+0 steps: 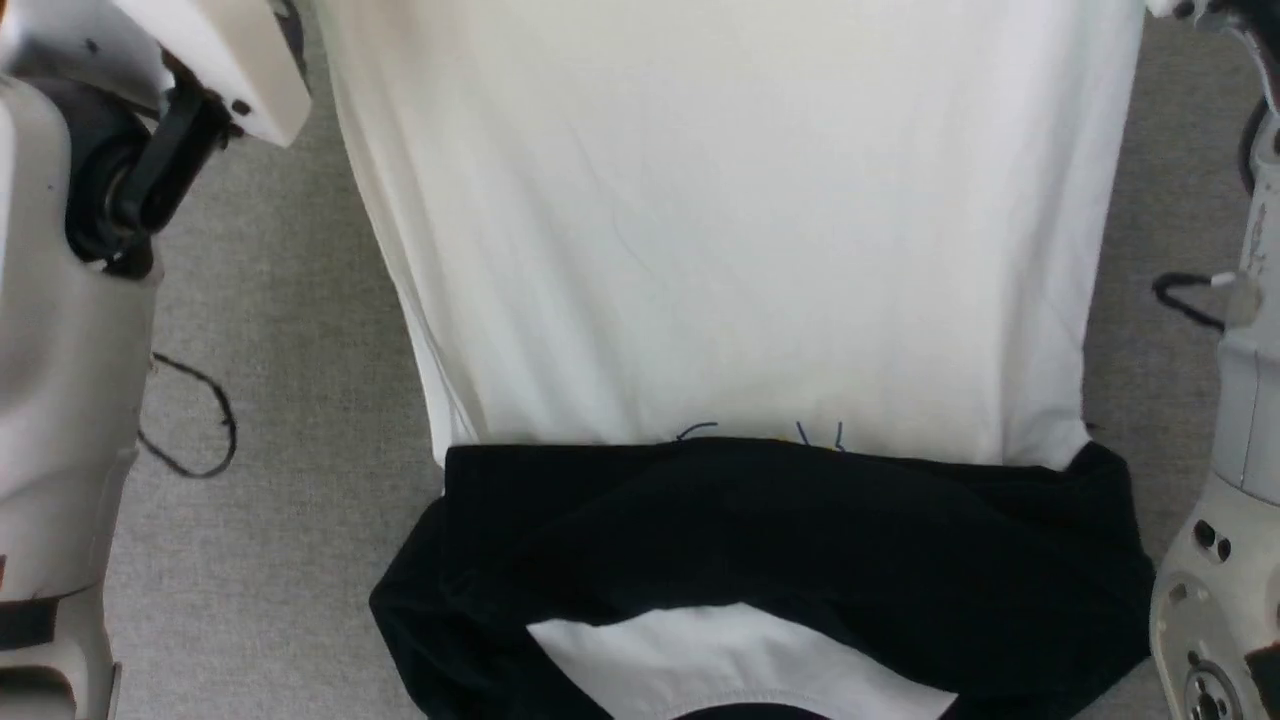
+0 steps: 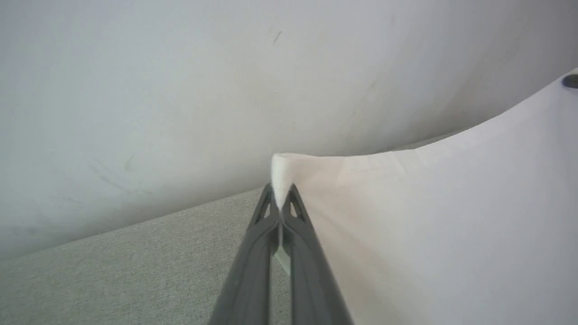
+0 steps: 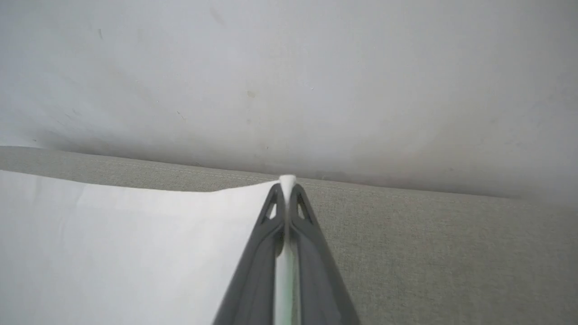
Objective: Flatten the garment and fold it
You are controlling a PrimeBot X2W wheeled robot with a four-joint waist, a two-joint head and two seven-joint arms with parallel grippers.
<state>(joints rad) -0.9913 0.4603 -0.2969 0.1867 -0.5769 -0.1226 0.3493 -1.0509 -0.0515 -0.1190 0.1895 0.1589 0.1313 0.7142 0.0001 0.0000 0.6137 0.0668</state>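
- The garment's near black end lies on the grey surface [image 1: 280, 350], its white body running from the middle of the head view to the far side, where both grippers hold it up in the air
- The black part [image 1: 780, 540], shoulders and sleeves, sits at the near end, bunched and doubled over, with a strip of white showing under it at the near edge
- Only the top of the print [image 1: 800, 435] peeps out above that black band
- The left gripper [image 2: 281, 201] has its jaws pressed together on a far left corner of the white cloth, a small tuft poking out past the tips
- The right gripper [image 3: 287, 192] pinches the far right corner the same way, with cloth caught between the fingers down their length
- Beyond both grippers the surface ends at a pale wall [image 3: 289, 67]
- Done, as I judge it: the white body is mostly smooth, with faint creases only, and both far corners are secured
- Left, as I judge it: the near black end is not flat and the sleeves are not laid out, so flattening is only part done
- No tidy fold of the body shows yet; with both far corners held, a pull to tauten the cloth or a fold toward the near side seems likely
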